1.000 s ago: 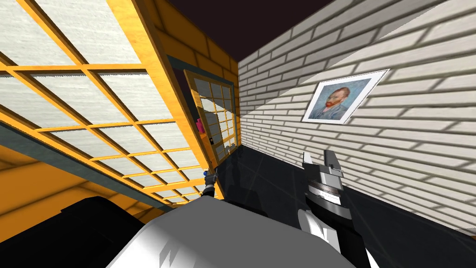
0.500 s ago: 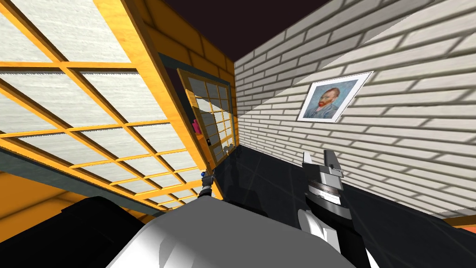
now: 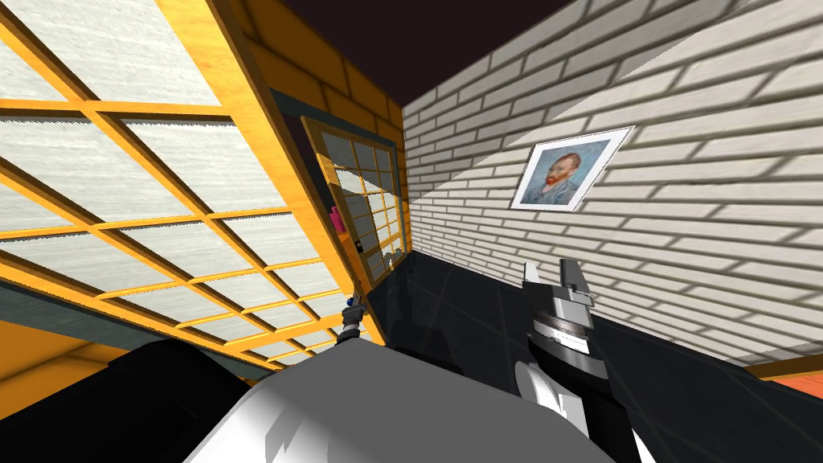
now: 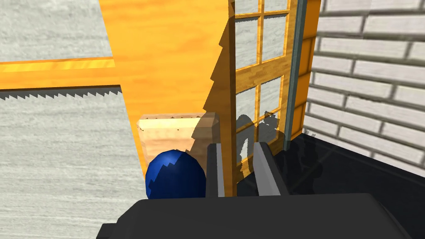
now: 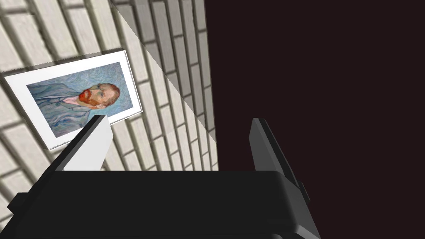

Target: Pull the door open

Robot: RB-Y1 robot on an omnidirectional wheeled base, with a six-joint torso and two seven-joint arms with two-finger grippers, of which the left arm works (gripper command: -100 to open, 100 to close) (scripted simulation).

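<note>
- The right gripper point(image 3: 551, 273) stood right of centre in the lower head view, above the dark floor point(image 3: 466, 313), its fingers spread wide
- The left gripper point(image 4: 238, 145) sat low at centre, at the free edge of the door point(image 3: 265, 169), its fingers drawn close with that edge between them
- A blue knob point(image 4: 176, 176) lay just beside one finger, outside the grip, on a pale plate point(image 4: 166, 130)
- The door, an orange lattice with white panes, filled the left half
- Farther off, a second lattice panel point(image 3: 371, 193) stood at centre, and a portrait point(image 3: 562, 170) hung on the white brick wall point(image 3: 683, 241) at upper right
</note>
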